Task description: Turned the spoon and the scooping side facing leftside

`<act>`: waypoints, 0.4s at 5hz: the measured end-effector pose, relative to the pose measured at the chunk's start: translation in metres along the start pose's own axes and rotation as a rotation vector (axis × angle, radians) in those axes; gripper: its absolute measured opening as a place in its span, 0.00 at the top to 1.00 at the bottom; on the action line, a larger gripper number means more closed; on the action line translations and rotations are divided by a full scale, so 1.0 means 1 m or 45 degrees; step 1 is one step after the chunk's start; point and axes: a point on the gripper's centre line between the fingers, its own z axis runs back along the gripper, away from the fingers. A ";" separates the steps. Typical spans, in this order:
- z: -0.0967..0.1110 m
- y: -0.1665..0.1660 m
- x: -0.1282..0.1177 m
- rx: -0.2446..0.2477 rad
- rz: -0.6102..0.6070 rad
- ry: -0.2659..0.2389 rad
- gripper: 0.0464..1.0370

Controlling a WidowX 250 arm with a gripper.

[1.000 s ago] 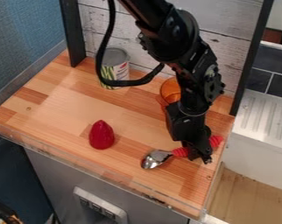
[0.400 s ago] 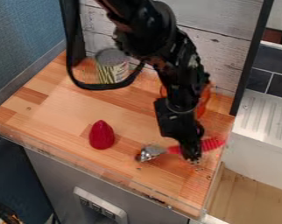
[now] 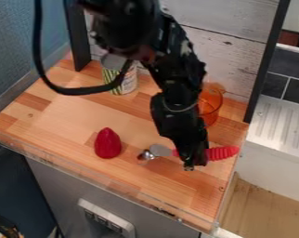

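The gripper is low over the right front part of the wooden table, shut on the spoon's red handle. The ribbed handle comes out to the right of the gripper, and a short bit of red shows to its left. The spoon's metal head points left, towards the red cone-shaped object. Part of the handle is hidden behind the gripper.
The red cone-shaped object stands left of the spoon. A can is at the back left, partly behind the black cable. An orange clear cup stands at the back right, close to the arm. A transparent rim runs along the front edge.
The gripper has moved left with the spoon. The spoon's head has shifted left and up in the view and looks turned about its length, with the handle lying more level across the view.
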 end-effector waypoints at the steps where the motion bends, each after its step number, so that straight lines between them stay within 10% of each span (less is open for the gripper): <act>1: 0.002 0.003 0.001 0.047 -0.143 0.024 0.71; 2: 0.003 -0.002 0.013 0.039 -0.121 0.016 0.71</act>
